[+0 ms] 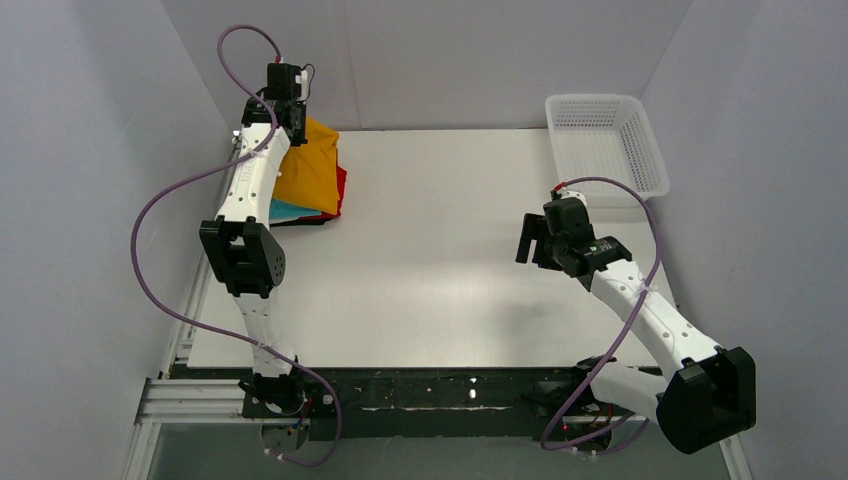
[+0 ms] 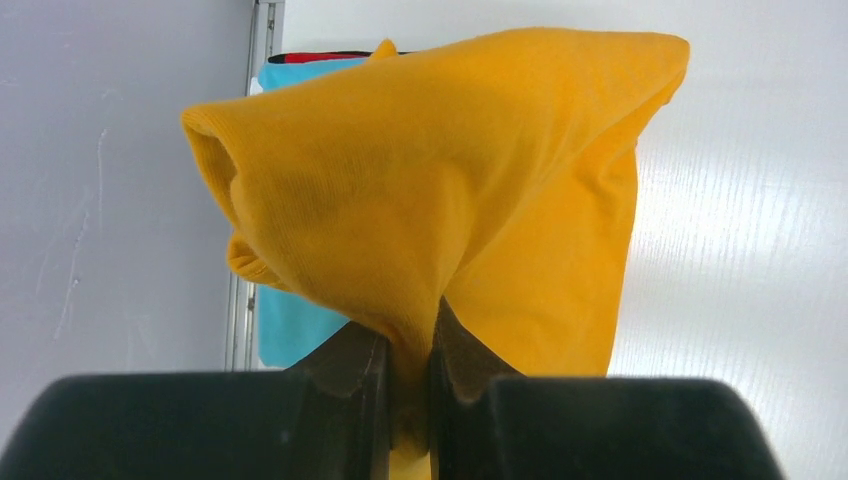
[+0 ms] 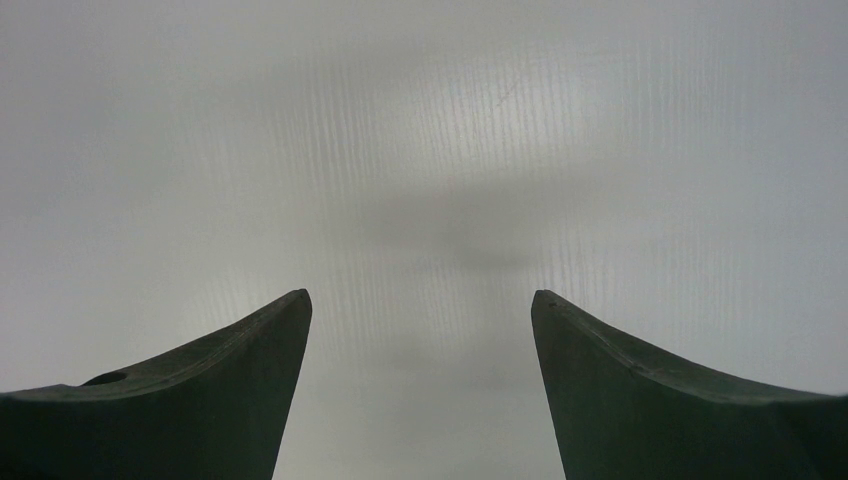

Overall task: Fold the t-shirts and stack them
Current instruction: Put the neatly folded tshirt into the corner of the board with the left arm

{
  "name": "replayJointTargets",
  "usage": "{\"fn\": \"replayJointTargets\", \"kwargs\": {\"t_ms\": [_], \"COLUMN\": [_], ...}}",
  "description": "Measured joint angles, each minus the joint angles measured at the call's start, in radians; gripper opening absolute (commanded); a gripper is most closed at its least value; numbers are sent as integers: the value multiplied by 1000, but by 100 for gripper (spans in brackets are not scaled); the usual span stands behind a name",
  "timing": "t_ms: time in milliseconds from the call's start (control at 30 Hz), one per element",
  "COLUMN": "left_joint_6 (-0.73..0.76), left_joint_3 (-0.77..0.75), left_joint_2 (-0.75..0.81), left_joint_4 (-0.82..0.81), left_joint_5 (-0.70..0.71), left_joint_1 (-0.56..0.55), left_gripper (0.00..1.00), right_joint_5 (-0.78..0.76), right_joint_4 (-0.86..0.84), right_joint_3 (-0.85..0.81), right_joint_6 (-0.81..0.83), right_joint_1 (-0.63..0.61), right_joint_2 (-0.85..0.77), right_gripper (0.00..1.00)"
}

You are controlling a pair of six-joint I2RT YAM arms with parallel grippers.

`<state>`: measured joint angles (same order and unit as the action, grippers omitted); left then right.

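Note:
The mustard-orange t-shirt [image 1: 310,170] hangs bunched over a stack at the table's far left. Under it a turquoise shirt [image 1: 285,211] and a red shirt [image 1: 341,188] show at the edges. My left gripper [image 1: 296,128] is shut on a bunch of the orange cloth at the stack's far edge. In the left wrist view the orange shirt [image 2: 450,180] rises from the left gripper [image 2: 410,345], with the turquoise shirt [image 2: 295,320] beneath. My right gripper [image 1: 533,240] hovers open and empty over bare table at the right; it also shows in the right wrist view [image 3: 420,300].
A white plastic mesh basket [image 1: 605,145] stands at the far right corner. Grey walls close in the table on the left, back and right. The table's white surface [image 1: 430,250] lies between the two arms.

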<state>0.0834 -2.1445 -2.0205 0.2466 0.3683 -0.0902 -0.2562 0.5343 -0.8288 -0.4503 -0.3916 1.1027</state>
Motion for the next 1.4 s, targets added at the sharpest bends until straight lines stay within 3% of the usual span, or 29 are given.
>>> {"fn": "replayJointTargets", "kwargs": {"t_ms": [600,1067,1333,1367,1400], "left_joint_6": [-61,-65,-130,-138,-144], "left_joint_3": [-54,-54,-54,-54,-54], "left_joint_2": [-39,-217,-233,-234,-234], "left_joint_4": [-1,-114,-125,-126,-125], "left_joint_5": [-227,-321,-355,-355,-355], "left_joint_1": [170,231,288,293,298], "left_gripper": [0,0,20,31,58], "right_joint_5": [-7,-65,-136,-141,-146], "right_joint_4": [62,193,280,285,288], "right_joint_3": [-97,-116,-129,-132,-136], "right_joint_6": [-16,-50,-71,-71,-72], "right_joint_1": [5,5,5,5,5], "right_joint_2": [86,8,-66,-69,-70], "right_gripper": [88,88,88,88,88]}}
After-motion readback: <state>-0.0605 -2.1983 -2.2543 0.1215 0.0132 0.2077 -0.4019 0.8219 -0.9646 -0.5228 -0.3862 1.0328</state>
